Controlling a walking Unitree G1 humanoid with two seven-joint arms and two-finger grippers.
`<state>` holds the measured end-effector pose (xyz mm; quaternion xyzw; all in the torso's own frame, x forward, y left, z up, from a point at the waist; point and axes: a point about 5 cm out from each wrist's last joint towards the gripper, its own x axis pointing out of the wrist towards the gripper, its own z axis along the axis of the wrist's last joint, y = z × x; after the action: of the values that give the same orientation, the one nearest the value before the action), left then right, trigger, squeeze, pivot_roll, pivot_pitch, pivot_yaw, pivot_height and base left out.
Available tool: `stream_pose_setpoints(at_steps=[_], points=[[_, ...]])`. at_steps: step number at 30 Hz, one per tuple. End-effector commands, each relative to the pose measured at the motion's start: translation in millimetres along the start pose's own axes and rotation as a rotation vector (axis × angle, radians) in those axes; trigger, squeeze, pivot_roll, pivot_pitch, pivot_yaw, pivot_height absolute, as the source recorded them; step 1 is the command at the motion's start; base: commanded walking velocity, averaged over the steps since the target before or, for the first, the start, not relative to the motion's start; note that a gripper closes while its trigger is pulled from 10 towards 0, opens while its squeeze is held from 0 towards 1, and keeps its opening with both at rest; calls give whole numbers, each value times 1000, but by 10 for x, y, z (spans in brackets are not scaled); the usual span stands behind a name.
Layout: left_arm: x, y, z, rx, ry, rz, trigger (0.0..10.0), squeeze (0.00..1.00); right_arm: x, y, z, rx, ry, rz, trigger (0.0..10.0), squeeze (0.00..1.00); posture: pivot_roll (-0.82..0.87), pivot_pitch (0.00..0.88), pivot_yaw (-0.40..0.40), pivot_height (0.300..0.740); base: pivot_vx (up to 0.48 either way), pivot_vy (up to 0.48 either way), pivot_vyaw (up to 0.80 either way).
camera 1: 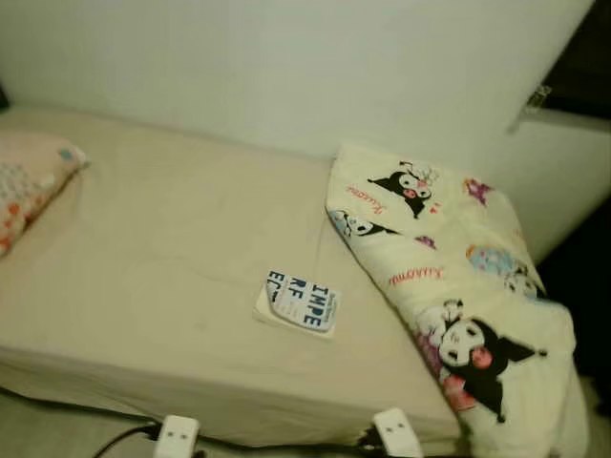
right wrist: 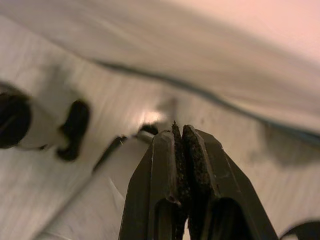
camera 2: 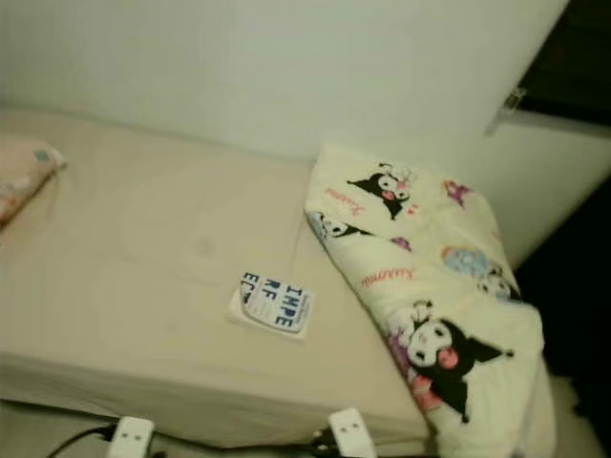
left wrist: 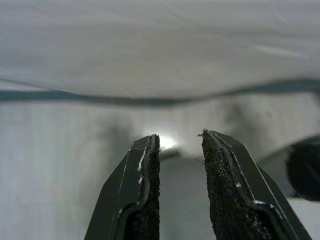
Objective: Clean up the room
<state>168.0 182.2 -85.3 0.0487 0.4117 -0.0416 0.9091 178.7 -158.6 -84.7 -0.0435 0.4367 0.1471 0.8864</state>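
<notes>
A small white booklet with dark blue lettering [camera 1: 300, 301] lies flat on the beige bed sheet [camera 1: 172, 248], near the bed's front edge. To its right a folded cream blanket with black cartoon figures [camera 1: 449, 286] runs from the wall to the bed's front corner. A patterned pink pillow [camera 1: 29, 181] rests at the far left. My left gripper [left wrist: 179, 142] hangs low and open, with nothing between its fingers, pointing at pale floor and the sheet's hanging edge. My right gripper [right wrist: 179, 131] is shut on nothing, also low over the floor.
A white wall [camera 1: 286, 67] backs the bed. Two white blocks [camera 1: 176, 435] [camera 1: 397, 431] with a black cable sit at the bottom, below the bed's front edge. A dark line [left wrist: 150, 100] runs along the bed's lower edge. A dark gap [camera 1: 582, 277] opens to the right of the blanket.
</notes>
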Motion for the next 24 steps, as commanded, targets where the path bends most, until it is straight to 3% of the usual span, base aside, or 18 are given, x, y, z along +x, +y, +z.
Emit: stream_pose_setpoints(at_steps=[1, 20, 24], points=[[-26, -31, -113, 3, 45, -13, 10000, 0, -15, -6, -58, 15, 16, -6, 10000, 0, 144, 0, -93, 734, -360, 0, 0], [-25, -42, -115, 9, 45, -19, 10000, 0, -12, -2, -33, 14, -2, 2, 10000, 0, 139, 0, -90, 734, -359, 0, 0], [-23, -44, -108, 12, 42, -20, 10000, 0, -11, -5, -30, 15, -2, -1, 10000, 0, 139, 0, -92, 734, -131, 0, 0]])
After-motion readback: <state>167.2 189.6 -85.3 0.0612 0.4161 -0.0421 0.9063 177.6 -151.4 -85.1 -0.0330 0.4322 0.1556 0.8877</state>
